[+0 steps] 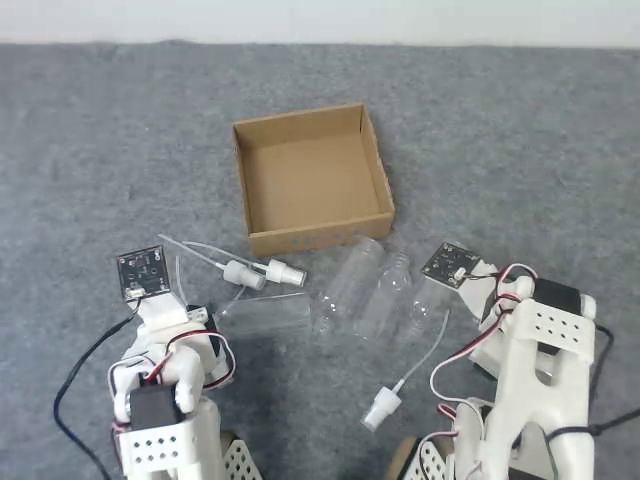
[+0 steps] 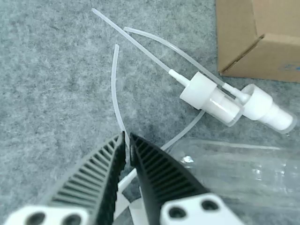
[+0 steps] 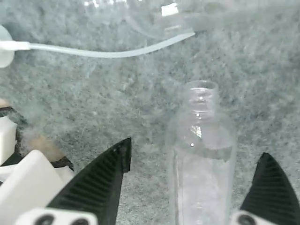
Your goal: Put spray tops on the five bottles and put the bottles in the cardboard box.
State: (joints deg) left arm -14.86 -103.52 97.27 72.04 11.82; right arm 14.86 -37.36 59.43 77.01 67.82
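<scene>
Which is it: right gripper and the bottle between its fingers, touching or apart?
Apart. In the right wrist view, carpet shows between the bottle and each finger of the open right gripper.

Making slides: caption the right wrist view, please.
Right tool open, straddling a topless clear bottle on grey carpet, spray-top tube beyond.

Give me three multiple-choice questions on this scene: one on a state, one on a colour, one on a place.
1. The cardboard box is: A full. B empty. C lidded.
2. The spray tops beside it are: A white. B red. C black.
3. The right end effector is: A inside the box. B resting on a spray top. C astride a lying bottle.
Answers: 1 B, the high view shows its bare floor. 2 A, both heads and their tubes are white. 3 C, the clear bottle lies on the carpet between its open fingers.
</scene>
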